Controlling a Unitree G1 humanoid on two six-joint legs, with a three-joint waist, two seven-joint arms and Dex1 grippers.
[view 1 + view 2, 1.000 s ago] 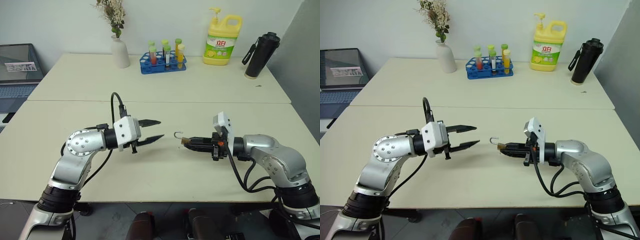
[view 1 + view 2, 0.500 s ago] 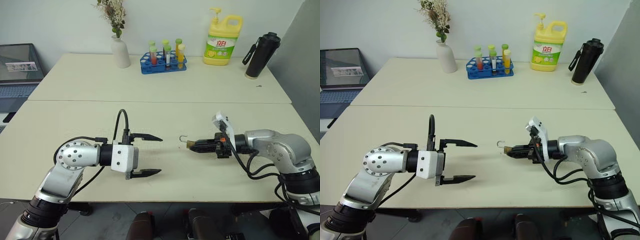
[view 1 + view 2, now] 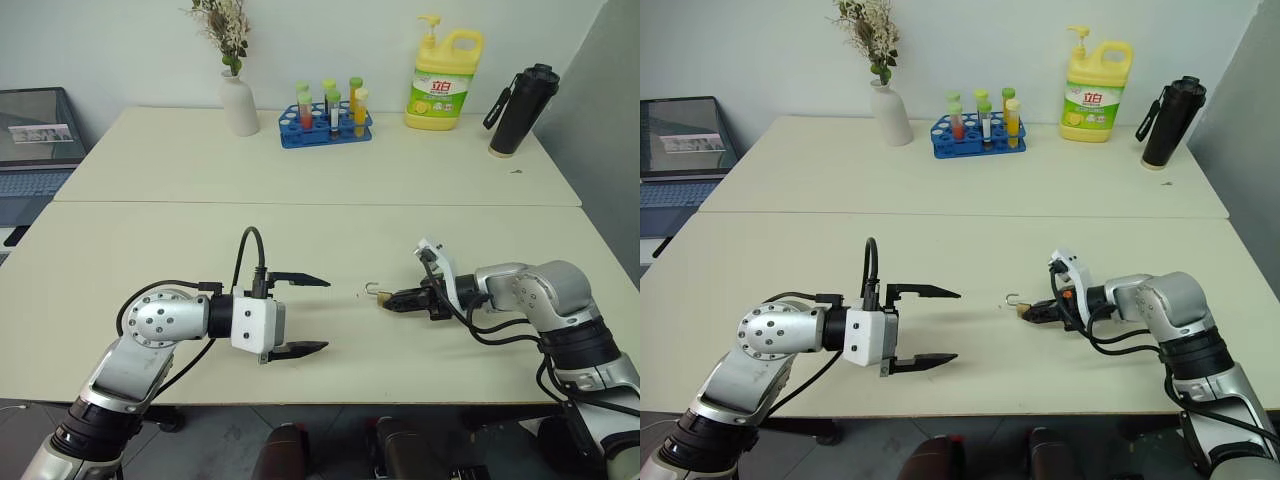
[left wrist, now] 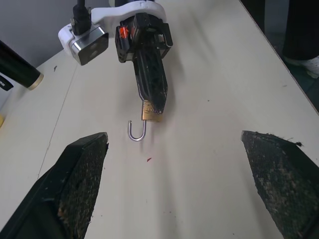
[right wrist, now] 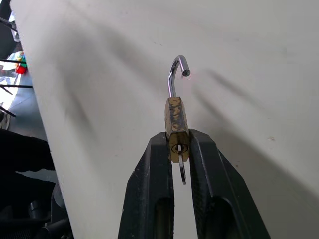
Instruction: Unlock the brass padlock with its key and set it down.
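Brass padlock: the brass padlock [image 5: 177, 122] is pinched by its lower body between the fingertips of the right gripper [image 3: 392, 299], low over the bare tabletop [image 3: 330, 220] well in from its near edge; whether it touches the surface I cannot tell.
Shackle: the silver shackle [image 4: 136, 131] stands swung open, its hooked free end clear of the body, so by my reading the unlocking is done and only the setting down remains.
Key: the key [image 5: 182, 169] sits in the keyhole at the body's gripped end, a thin silver sliver hanging between the right jaws.
Long axis: the padlock runs in line with the right jaws, shackle leading away from them and toward the left gripper [image 3: 300, 314].
Right jaws: clenched on the padlock body, tilted down toward the tabletop.
Left jaws: released, spread wide and empty, well apart from the padlock, which lies straight ahead between their two fingertips in the left wrist view.
Nearer arm: the right arm carries the padlock; the left has no contact with it.
Next move, as I judge it: it turns on the small gap under the padlock; lowering along that tilt and easing the right jaws should lay it flat, shackle pointing toward the left gripper.
Risk: the key may catch between the jaws as they part.
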